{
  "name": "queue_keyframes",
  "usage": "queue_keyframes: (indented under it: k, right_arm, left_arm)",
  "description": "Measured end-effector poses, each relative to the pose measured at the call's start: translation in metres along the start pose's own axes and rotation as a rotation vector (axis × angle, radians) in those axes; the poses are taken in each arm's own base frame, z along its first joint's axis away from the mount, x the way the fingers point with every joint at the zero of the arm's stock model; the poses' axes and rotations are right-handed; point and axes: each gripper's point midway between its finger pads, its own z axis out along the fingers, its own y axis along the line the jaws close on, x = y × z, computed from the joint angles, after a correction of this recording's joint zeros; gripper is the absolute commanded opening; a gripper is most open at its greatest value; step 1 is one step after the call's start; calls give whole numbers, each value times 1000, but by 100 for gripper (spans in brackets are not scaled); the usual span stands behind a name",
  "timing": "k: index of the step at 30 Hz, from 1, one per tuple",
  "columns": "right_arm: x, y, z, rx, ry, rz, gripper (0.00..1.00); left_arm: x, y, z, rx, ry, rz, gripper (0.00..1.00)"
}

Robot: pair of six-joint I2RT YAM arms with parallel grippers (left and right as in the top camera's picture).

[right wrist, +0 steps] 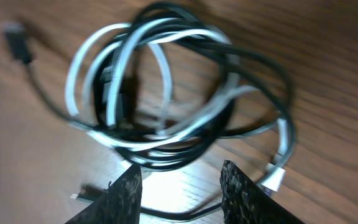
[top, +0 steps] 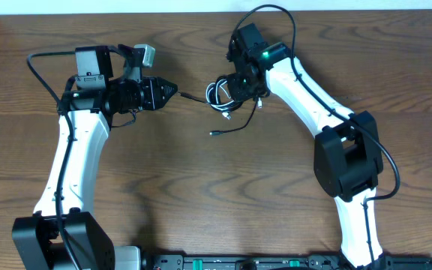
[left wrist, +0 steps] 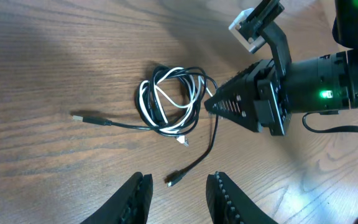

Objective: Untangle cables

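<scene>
Right wrist view puts the right gripper point(right wrist: 182, 190) low over the counter point(top: 201, 195), its jaws partly apart and empty, with a black cable showing across the wood between them. Just ahead of its fingertips lies the knot: the black cable point(right wrist: 166, 154) and the white cable point(right wrist: 86, 59) wound through each other in one small coil.

The left gripper point(left wrist: 178, 198) is also part open and holds nothing. The black cable's small plug point(left wrist: 173, 180) lies just in front of its gap.

The main risk is a closing bite that takes both cords at once. The strands overlap so tightly that a pinch at the coil's near rim would likely catch black and white together. A pull would then drag the whole bundle or cinch it tighter. Pulling a tail without pinning the coil could do the same. The two grippers face each other closely across the coil, so a reach by both into it could bring them together.

The loose ends offer cleaner holds: the black USB plug point(left wrist: 79, 117) lies well clear of the coil, while the white plug point(left wrist: 183, 142) sits just beside it. Bare counter spreads toward the robot's base. The far edge is nearer, behind both arms.
</scene>
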Motion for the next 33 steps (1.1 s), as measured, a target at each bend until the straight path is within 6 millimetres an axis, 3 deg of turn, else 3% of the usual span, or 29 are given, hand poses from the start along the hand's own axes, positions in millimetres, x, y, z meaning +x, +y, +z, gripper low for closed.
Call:
queue_keyframes:
  k: [6,11,22,24,28,30,33]
  right_arm:
    - [7,-17,20,82,27,113,38]
    - [18,-23,50,92,73,146,38]
    - [16,-22,50,87,67,116,37]
    - [29,-24,49,99,117,93,31]
    - [48,-25,47,119,201,49,8]
    - [50,-26,47,127,211,38,1]
    - [52,-27,46,128,220,35,1]
  left_arm:
    - [0,1,0,-8,1,-1,34]
    - [0,2,0,-12,1,-1,34]
    - [1,3,0,-15,3,-2,35]
    - [1,3,0,-15,3,-3,34]
    - [1,3,0,-15,3,-3,34]
    - [1,3,0,-15,6,-5,35]
    - [2,3,0,-15,9,-7,35]
